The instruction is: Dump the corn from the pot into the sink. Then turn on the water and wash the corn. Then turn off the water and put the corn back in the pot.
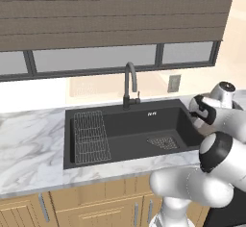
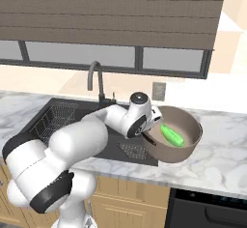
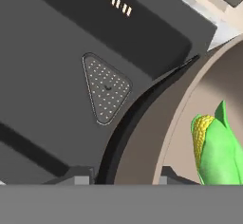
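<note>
Pot (image 2: 185, 142): round, deep, taupe; held up by the claw over the sink's right edge, its left side overhanging the basin corner.
Corn (image 2: 171, 135): green husk with yellow kernels showing at one end in the hand view; lies inside the pot, on its floor.
Sink (image 1: 125, 130): black rectangular basin set into the counter.
Rack (image 1: 90, 137): wire, lies in the left part of the basin.
Drain (image 1: 163, 143): perforated grate on the basin floor, toward the right; in the hand view it sits just left of the pot wall.
Faucet (image 1: 129, 84): dark, curved, behind the basin at its middle; no water seen running.
Claw (image 3: 124, 178): at the pot's left rim, one fingertip (image 3: 78, 176) outside the wall and the other inside; the rim runs between them, gripped.
Outlet (image 2: 158, 90): on the wall behind the pot.
Window: behind the faucet, blind lowered over its upper part.
</note>
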Controlling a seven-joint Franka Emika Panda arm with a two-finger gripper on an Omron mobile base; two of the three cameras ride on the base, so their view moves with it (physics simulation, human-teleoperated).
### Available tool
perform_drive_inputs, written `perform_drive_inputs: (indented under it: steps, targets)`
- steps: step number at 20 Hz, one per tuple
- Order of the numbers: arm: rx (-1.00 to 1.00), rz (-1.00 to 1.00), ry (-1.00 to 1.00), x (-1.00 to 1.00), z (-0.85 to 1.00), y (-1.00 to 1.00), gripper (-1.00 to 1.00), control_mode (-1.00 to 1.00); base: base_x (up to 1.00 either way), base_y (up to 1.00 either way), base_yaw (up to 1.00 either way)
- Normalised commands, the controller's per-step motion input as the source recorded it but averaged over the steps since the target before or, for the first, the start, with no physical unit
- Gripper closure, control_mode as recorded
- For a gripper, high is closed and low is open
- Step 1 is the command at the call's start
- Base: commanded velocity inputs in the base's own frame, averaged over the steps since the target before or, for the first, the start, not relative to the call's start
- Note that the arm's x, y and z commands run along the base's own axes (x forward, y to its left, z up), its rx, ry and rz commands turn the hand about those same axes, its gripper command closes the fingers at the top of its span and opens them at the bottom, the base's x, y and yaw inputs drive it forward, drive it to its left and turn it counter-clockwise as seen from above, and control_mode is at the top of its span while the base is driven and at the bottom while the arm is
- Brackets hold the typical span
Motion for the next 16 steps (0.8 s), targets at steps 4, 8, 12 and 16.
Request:
perform_drive_inputs:
  steps: [4, 8, 12, 16]
  targets:
    - [-0.07, 0.54, 0.00, -0.08, 0.04, 0.59, 1.00, -1.00, 0.00, 0.00, 0.00]
    - [-0.16, 0.34, 0.03, -0.07, 0.23, 0.34, 1.00, -1.00, 0.00, 0.00, 0.00]
    - [-0.13, 0.42, 0.20, 0.02, 0.08, 0.24, 1.00, -1.00, 0.00, 0.00, 0.00]
    - [-0.11, 0.45, 0.21, 0.00, 0.01, 0.17, 1.00, -1.00, 0.00, 0.00, 0.00]
